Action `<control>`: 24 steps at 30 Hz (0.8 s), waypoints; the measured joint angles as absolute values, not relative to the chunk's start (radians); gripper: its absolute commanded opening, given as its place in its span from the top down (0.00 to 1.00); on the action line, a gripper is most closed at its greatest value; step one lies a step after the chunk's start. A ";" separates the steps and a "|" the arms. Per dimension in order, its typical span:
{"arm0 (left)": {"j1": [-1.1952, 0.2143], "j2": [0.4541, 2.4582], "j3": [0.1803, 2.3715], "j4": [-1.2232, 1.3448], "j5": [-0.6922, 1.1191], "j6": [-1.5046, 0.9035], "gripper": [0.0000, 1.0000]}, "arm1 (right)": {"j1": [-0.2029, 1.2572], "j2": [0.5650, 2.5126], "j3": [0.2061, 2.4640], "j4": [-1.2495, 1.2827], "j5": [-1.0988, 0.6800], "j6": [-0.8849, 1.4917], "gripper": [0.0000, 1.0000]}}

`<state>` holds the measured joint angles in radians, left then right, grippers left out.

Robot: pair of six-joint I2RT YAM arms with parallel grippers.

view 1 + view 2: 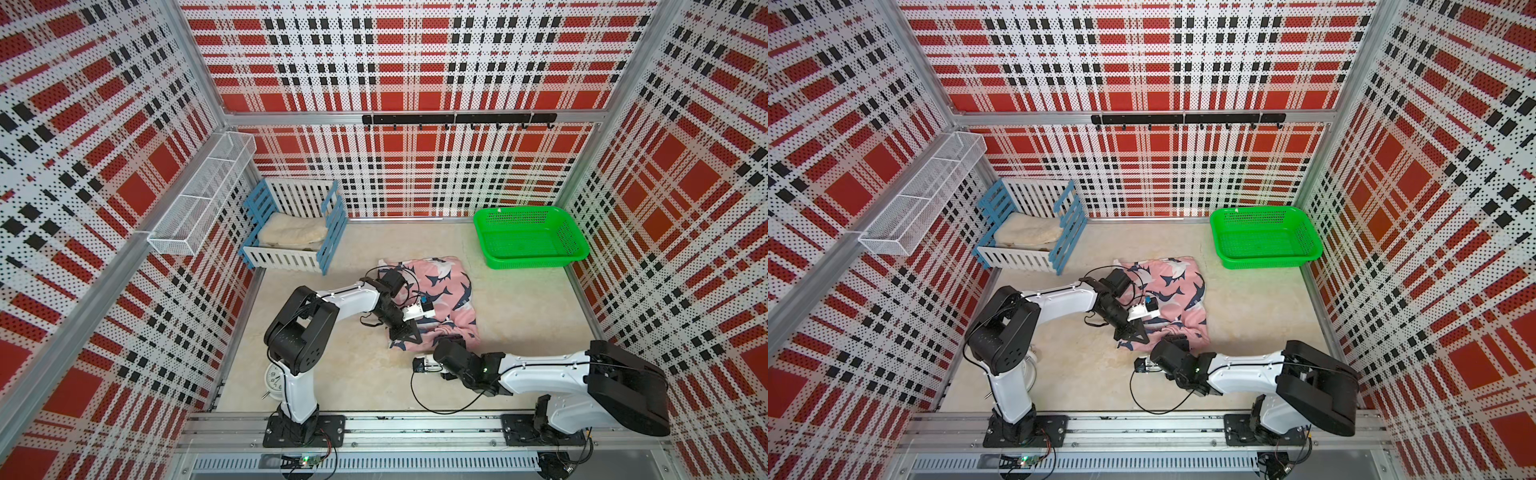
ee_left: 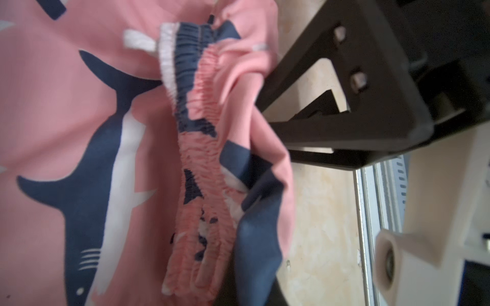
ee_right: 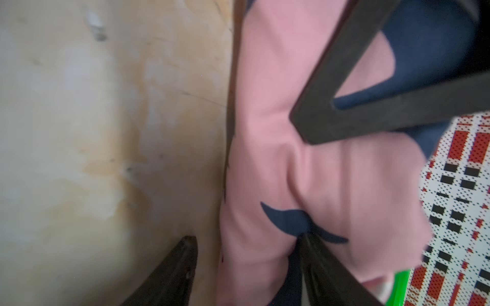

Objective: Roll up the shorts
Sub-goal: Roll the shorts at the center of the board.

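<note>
The shorts [image 1: 440, 286] lie near the centre of the tabletop [image 1: 519, 316]. Their gathered waistband [image 2: 196, 127] is folded over close to their 7 o'clock corner.

My left end effector [image 1: 406, 332] sits at that corner, pressed together. In its wrist view the fabric bunches up to its tip, so I judge it is pinching a fold of the shorts.

My right end effector [image 3: 248, 237] is at the 5 o'clock corner, spread. It straddles the pink edge, with one finger touching cloth and the other over bare tabletop, and it grips nothing.

I read this as the start of the roll. To do it well:
- I would close the right side on the same folded-over layer as the left, at matching depth, before either arm travels.
- I would then carry both toward 12 o'clock, low and level with one another, tucking the elastic under as a core.
- If one side leads, the roll will likely cone.
- The cloth looks soft and slack, so a shallow pinch may slip.

Containers:
- The green basket [image 1: 536, 261] at 1 o'clock looks empty.
- The blue-and-white slatted crate [image 1: 282, 259] at 10 o'clock holds a cream fluffy cloth [image 1: 291, 235].
- The white wire rack [image 1: 195, 199] on the wall at 9 o'clock shows nothing inside, as far as I can tell.
</note>
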<state>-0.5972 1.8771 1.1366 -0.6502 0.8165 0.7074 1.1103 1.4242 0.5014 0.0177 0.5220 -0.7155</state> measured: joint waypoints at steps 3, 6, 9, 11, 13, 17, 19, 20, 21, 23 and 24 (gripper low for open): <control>-0.597 1.877 1.137 -0.646 0.825 0.707 0.93 | 1.086 1.463 0.508 0.078 0.546 -0.716 0.35; -0.597 1.877 1.130 -0.642 0.828 0.710 0.87 | 1.069 1.502 0.520 0.103 0.552 -0.711 0.59; -0.597 1.871 1.114 -0.643 0.826 0.728 0.64 | 1.059 1.515 0.525 0.089 0.522 -0.710 0.87; -0.597 1.853 1.096 -0.636 0.821 0.738 0.36 | 1.051 1.513 0.529 0.065 0.492 -0.710 0.95; -0.594 1.818 1.069 -0.595 0.791 0.735 0.29 | 1.044 1.502 0.540 0.024 0.439 -0.709 1.00; -0.584 1.654 0.939 -0.448 0.698 0.699 0.27 | 0.996 1.449 0.592 -0.110 0.297 -0.689 1.00; -0.593 1.548 0.855 -0.345 0.611 0.677 0.27 | 0.956 1.412 0.624 -0.199 0.205 -0.678 1.00; -0.604 1.488 0.806 -0.279 0.550 0.667 0.27 | 0.933 1.394 0.642 -0.245 0.159 -0.673 1.00; -0.617 1.435 0.763 -0.217 0.492 0.662 0.27 | 0.908 1.377 0.663 -0.295 0.102 -0.668 1.00; -0.646 1.344 0.684 -0.099 0.395 0.658 0.27 | 0.856 1.356 0.701 -0.383 0.008 -0.664 1.00; -0.662 1.296 0.641 -0.036 0.350 0.659 0.27 | 0.831 1.346 0.718 -0.426 -0.041 -0.662 1.00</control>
